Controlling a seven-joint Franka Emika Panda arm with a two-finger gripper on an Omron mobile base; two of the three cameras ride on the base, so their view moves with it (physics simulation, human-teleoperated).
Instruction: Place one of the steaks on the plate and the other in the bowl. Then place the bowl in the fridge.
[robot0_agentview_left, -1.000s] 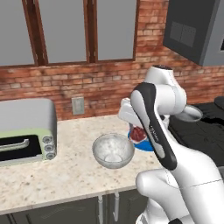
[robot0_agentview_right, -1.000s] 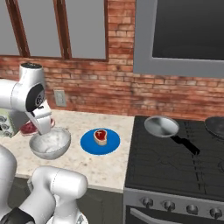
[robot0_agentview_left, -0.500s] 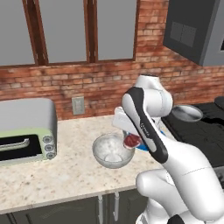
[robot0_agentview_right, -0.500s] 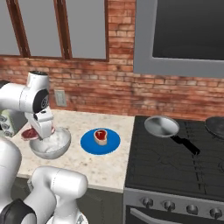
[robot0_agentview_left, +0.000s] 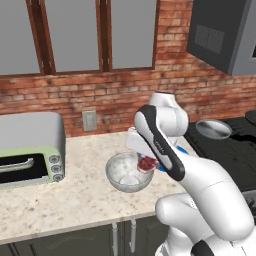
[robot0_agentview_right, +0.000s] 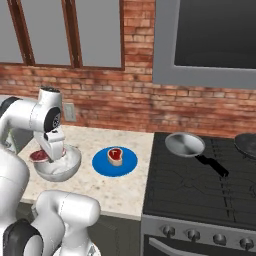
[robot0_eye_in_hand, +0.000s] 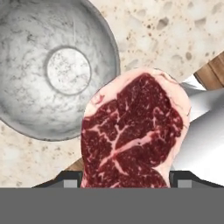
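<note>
My gripper is shut on a raw red steak with a pale fat rim, held just above the right rim of the whitish-grey bowl. In the hand view this steak hangs between the fingertips, and the empty bowl lies up and to the left of it. From the right base view the held steak sits over the bowl's left rim. A second steak lies on the blue plate, right of the bowl. The fridge is out of view.
A toaster oven stands at the counter's left. To the right is the black stove, with a grey frying pan on it and another pan at the edge. A brick wall backs the counter.
The arm has carried the steak leftward and lower, from high up near the bowl to over the bowl's rim. The grip has stayed the same.
</note>
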